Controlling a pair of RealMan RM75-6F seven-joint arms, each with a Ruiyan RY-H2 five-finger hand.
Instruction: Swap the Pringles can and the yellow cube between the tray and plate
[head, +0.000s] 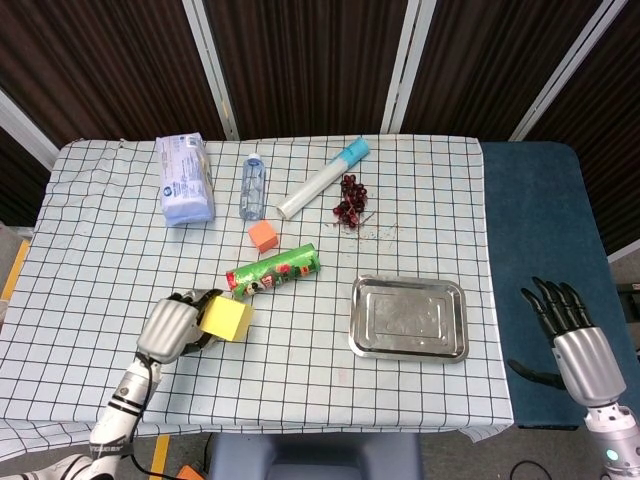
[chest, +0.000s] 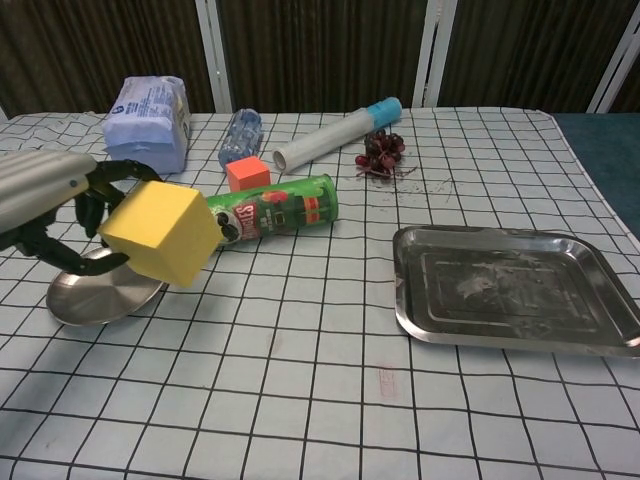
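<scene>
My left hand (head: 172, 326) (chest: 55, 205) holds the yellow cube (head: 227, 318) (chest: 160, 232) in the air, tilted, above the right part of the round metal plate (chest: 95, 297). In the head view the hand and cube hide most of the plate. The green Pringles can (head: 274, 271) (chest: 270, 212) lies on its side on the cloth, just beyond the cube. The steel tray (head: 408, 318) (chest: 510, 290) sits to the right with nothing in it. My right hand (head: 572, 332) hangs open over the blue right part of the table, seen only in the head view.
An orange cube (head: 262, 235) (chest: 246, 173) lies just behind the can. Further back are a tissue pack (head: 184, 178), a water bottle (head: 253, 185), a white tube with a blue cap (head: 323, 178) and dark red grapes (head: 350, 200).
</scene>
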